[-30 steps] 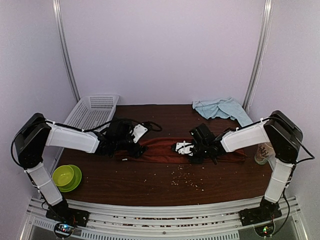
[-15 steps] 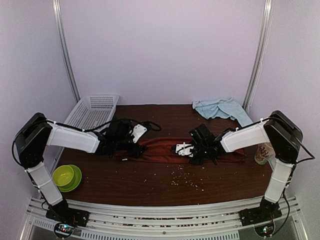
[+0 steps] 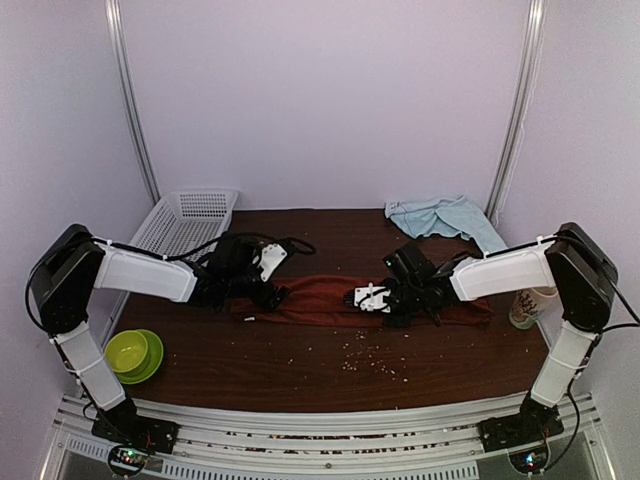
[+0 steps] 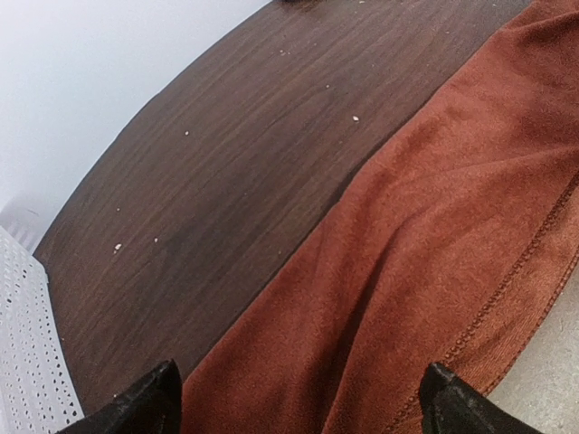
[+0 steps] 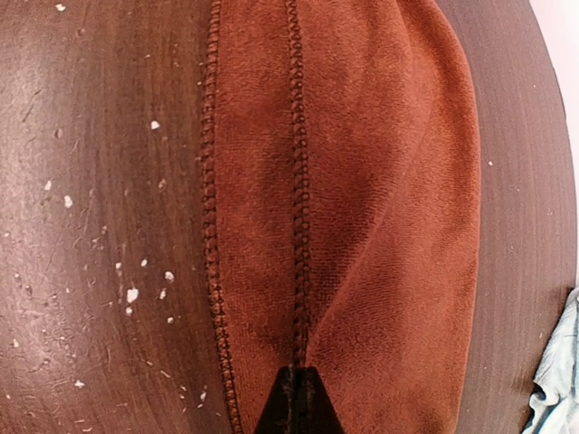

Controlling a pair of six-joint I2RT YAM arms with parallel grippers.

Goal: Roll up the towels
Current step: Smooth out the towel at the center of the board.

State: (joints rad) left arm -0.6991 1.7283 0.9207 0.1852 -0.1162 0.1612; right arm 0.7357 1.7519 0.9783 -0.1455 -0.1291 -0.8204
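Clearly, the long rust-red cloth towel (image 3: 320,300) lies stretched across the middle of the dark wooden table (image 3: 240,360), running from nine o'clock to three o'clock. The right gripper (image 5: 297,398) is clenched on a raised pleat of that towel beside its stitched hem, near the cloth's centre. The left gripper (image 4: 303,407) stands released, its black fingertips (image 4: 149,407) spread wide over the towel's nine o'clock end; whether they touch it I cannot tell. The crumpled pale light-blue cloth towel (image 3: 440,215) sits at one o'clock by the far edge. A white perforated plastic basket (image 3: 185,225) is at ten o'clock, a lime-green round bowl (image 3: 135,352) at eight o'clock.
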